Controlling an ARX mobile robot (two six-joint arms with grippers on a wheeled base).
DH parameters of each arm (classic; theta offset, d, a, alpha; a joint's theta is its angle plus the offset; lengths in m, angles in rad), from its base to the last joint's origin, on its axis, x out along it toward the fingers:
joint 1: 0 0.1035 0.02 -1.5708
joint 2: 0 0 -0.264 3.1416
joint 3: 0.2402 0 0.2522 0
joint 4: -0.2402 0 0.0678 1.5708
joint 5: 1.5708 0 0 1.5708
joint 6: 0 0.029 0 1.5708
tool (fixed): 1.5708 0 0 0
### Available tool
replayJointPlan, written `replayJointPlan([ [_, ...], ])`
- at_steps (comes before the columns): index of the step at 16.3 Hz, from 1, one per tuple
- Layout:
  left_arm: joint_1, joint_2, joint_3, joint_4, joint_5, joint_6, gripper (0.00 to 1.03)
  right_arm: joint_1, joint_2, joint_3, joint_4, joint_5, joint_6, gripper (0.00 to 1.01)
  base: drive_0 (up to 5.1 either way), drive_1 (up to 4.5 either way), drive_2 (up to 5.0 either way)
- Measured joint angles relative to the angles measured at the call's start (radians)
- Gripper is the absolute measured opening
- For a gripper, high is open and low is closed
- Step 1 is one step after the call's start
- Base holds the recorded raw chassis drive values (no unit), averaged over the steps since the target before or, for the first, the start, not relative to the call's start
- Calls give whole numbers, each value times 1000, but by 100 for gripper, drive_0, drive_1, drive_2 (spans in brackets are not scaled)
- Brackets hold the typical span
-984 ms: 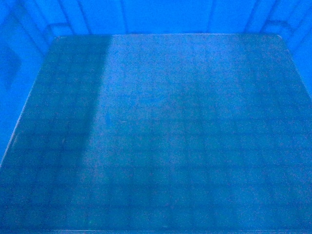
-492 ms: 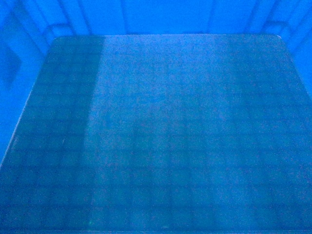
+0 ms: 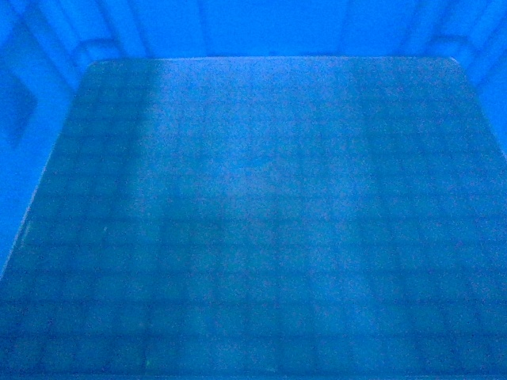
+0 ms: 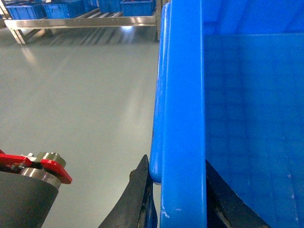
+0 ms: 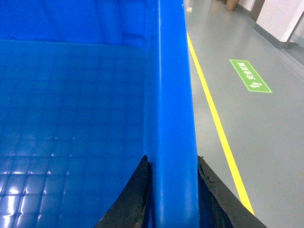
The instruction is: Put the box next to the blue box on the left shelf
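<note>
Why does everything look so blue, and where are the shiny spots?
Head view: the box fills the frame, its floor grid soft and grainy, with a paler band of light. Right wrist view: small bright glints lie on the floor squares at lower left. Left wrist view: the grey floor shows streaky reflections below the shelf.

box point(image 3: 253, 222) fills front; open floor point(image 4: 76, 104) left, shelf point(image 4: 80, 21) far

Warehouse/factory floor: smooth grey floor point(image 4: 80, 99), metal rack point(image 4: 80, 21) w/ blue bins point(image 4: 64, 7), yellow lane line point(image 5: 213, 111), green floor sign point(image 5: 250, 76).
</note>
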Motion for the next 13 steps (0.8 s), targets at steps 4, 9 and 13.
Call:
replayJointPlan([
  [4,0,-4,0,-3,-2,0,18,0,-5,0,-2,-1,-1,20,-1,215,-217],
  [9,0,-3,0,-1,-2,0,18,0,-5,0,-1,-1,-3,20,-4,428,-436],
  [13,0,-3,0,0,-1,0,18,0,-4,0,1,-2,-3,20,5,438,-428],
])
